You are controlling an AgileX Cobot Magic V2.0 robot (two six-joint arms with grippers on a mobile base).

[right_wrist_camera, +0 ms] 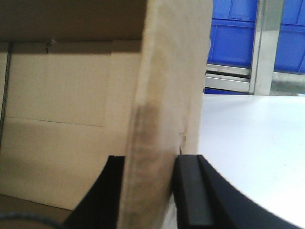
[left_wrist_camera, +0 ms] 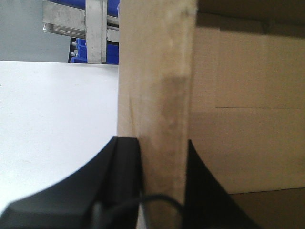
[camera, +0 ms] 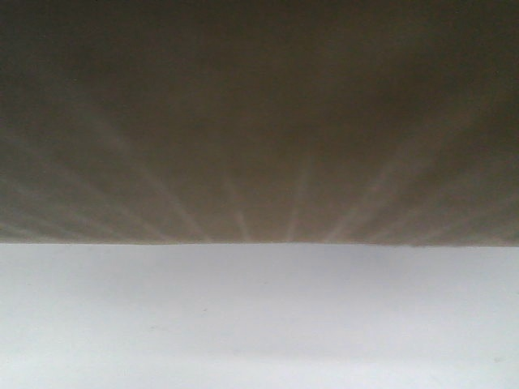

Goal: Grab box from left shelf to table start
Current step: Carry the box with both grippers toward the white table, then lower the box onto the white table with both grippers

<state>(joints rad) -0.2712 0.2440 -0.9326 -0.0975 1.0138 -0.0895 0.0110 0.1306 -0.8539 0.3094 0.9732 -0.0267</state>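
1. Left wrist view: the left gripper [left_wrist_camera: 159, 148] pinches an upright wall of the box [left_wrist_camera: 157, 71], one black finger on each side.
2. The right gripper [right_wrist_camera: 150, 162] clamps another wall likewise.
3. The box fills the front view above the white table [camera: 259, 324], apparently resting on it; contact is unclear.
4. Beyond stand a silvery shelf frame [left_wrist_camera: 95, 28] and blue bins [right_wrist_camera: 233, 38].

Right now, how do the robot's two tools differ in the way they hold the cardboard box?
Seen from the left tool, the white table lies left of the pinched wall of the box, the inside right; from the right tool, mirrored. The wall looks straight in the left tool, slanted in the right tool. Both are black and shut on the same box.
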